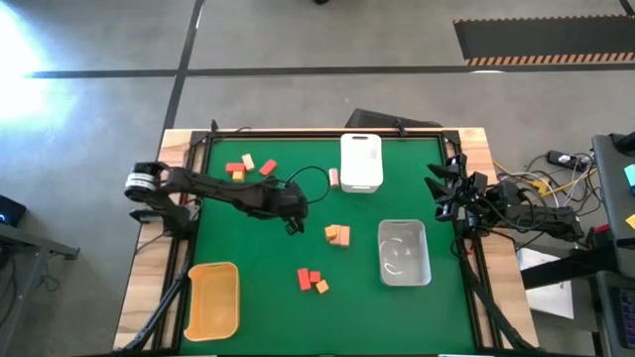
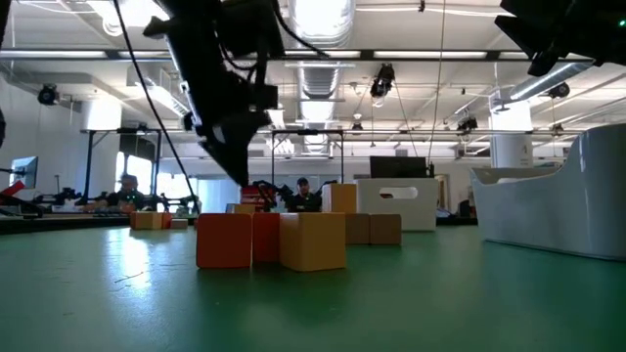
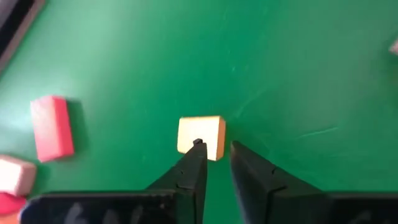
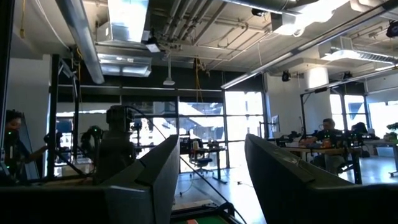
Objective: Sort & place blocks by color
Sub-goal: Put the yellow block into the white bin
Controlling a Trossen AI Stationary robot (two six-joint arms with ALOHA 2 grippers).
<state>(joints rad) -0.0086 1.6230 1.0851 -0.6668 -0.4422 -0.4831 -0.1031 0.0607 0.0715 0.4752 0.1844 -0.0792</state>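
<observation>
The left gripper (image 1: 295, 226) is seen above the middle of the green table (image 1: 397, 307), its fingers (image 3: 194, 168) drawn close with only a narrow gap between them and nothing gripped. Just past the fingertips, in the left wrist view, an orange-yellow block (image 3: 201, 136) is seen lying on the mat, with a red bar (image 3: 52, 127) well apart from it and a pale block (image 3: 15, 175) near the bar. From above, a trio of tan and orange blocks (image 1: 337, 235) is found just beside the gripper, a red and orange cluster (image 1: 313, 281) nearer the front edge, and a further group (image 1: 247, 167) at the far left of the mat. A yellow tray (image 1: 213, 298) is placed at the front left, a clear tray (image 1: 403, 252) at the right, and a white tray (image 1: 361, 162) at the back. The right gripper (image 1: 444, 193) is held at the table's right edge, its fingers (image 4: 280, 171) spread apart and empty.
</observation>
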